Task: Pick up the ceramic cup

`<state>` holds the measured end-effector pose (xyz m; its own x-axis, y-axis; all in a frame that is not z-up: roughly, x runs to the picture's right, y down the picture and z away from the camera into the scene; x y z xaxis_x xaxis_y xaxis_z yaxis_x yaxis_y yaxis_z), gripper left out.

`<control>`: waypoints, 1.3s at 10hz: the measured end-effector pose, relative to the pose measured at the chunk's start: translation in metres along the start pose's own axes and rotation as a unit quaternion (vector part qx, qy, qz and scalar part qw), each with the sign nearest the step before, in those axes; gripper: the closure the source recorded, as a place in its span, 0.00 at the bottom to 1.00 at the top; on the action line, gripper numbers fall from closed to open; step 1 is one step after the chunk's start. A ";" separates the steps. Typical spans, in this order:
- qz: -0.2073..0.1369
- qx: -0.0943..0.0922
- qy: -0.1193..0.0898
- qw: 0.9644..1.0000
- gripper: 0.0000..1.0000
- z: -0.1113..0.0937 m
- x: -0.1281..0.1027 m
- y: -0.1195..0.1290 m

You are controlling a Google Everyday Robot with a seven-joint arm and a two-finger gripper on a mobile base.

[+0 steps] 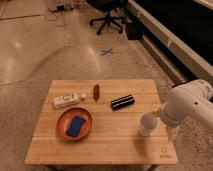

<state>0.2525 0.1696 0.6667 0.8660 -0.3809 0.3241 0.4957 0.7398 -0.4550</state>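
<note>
Though its arm [192, 102] hides much, tool [172, 131] hangs — beside ceramic cup [146, 125].

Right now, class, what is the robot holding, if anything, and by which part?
It is holding nothing. The gripper is close beside the cup, which stands on the table.

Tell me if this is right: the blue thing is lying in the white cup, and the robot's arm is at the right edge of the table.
Not quite. The camera view shows the blue thing lying in the orange bowl, not the white cup. The arm is at the right edge of the table, its hand just right of the cup.
</note>
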 end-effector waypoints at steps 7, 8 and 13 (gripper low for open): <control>0.010 -0.030 -0.020 0.999 0.20 0.062 0.005 0.003; 0.011 -0.033 -0.021 0.999 0.20 0.068 0.005 0.001; 0.051 -0.042 -0.029 0.997 0.67 0.100 0.018 -0.009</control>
<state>0.2571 0.2115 0.7600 0.9083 -0.2713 0.3185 0.4108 0.7229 -0.5556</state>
